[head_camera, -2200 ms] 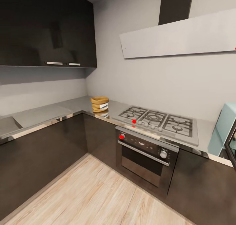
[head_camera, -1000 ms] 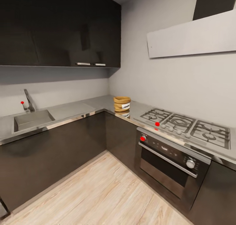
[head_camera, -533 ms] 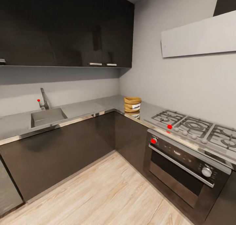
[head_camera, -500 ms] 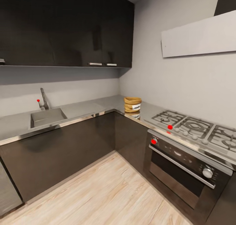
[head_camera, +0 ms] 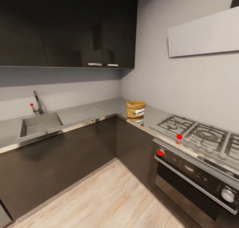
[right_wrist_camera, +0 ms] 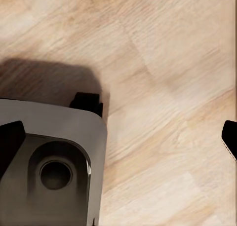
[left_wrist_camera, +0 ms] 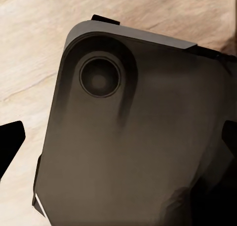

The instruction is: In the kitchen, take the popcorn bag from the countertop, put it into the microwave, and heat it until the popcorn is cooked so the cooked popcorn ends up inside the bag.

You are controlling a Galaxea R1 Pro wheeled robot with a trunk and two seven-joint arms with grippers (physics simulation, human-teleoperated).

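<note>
Now the whole head view has swung and closed in on the counter's inner corner, so the robot itself has moved: the bag [head_camera: 135,109] sits larger than half a second ago, upright on the counter [head_camera: 83,113] just past that corner, between the sink [head_camera: 39,124] and the hob [head_camera: 196,136]. That suggests the approach is under way and no reach has begun. The microwave has slipped out of frame. Both wrist views look down at the floor [right_wrist_camera: 168,63] over the robot's base [left_wrist_camera: 133,137]; only dark fingertip edges show, so probably apart, but I cannot tell.
</note>
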